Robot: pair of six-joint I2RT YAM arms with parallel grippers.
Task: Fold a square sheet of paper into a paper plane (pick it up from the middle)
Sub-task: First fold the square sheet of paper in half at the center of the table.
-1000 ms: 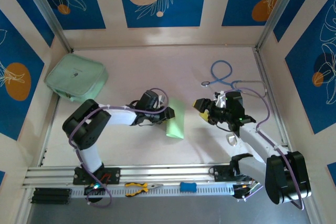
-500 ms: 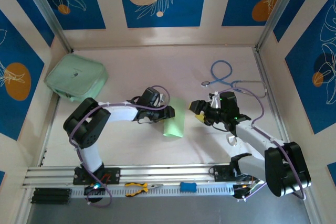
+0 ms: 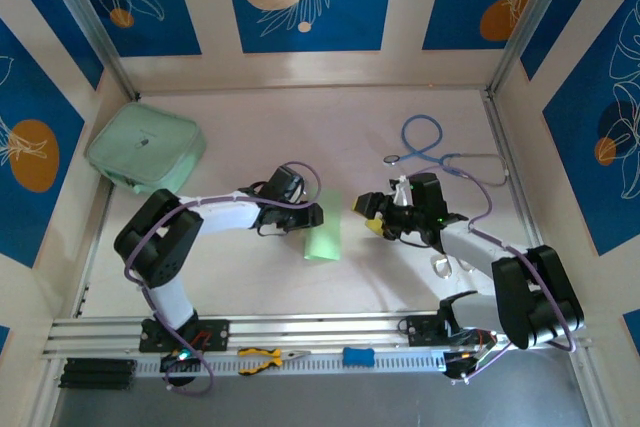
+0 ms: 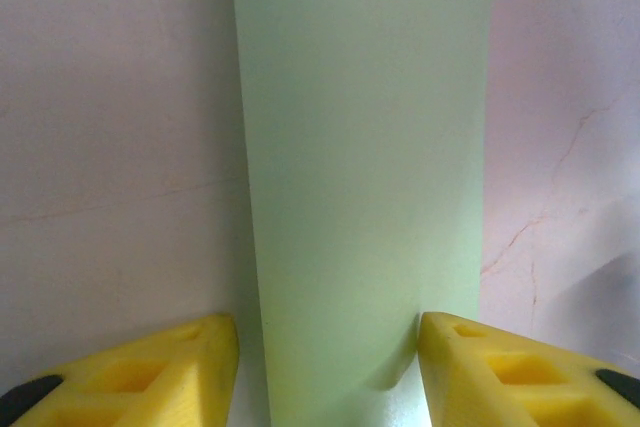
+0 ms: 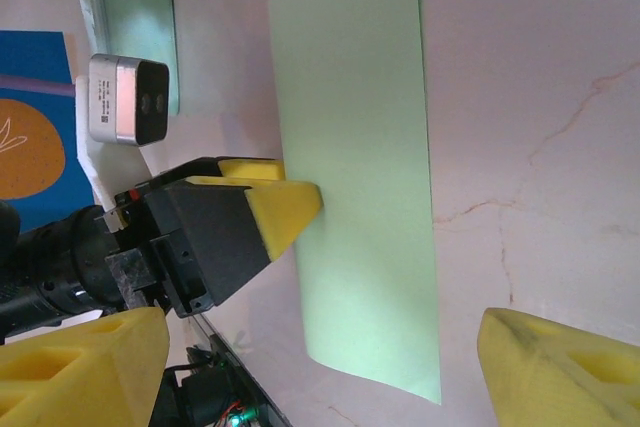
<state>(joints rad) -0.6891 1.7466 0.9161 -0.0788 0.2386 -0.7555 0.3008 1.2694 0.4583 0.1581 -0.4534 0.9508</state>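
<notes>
The paper [image 4: 365,147] lay flat between the parted jaws of the left gripper [image 4: 328,332], stretching away from them; the right gripper [image 5: 320,332] held its jaws wide apart beside the paper's long edge, clear of it.

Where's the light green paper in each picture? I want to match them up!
Top external: the light-green folded paper sheet lies mid-table, right beside the left tool.
Left wrist: it runs up the middle, between that tool's yellow fingers.
Right wrist: it slants across the centre.
Shared landmark: the left tool, at the paper's edge in every view.
</notes>
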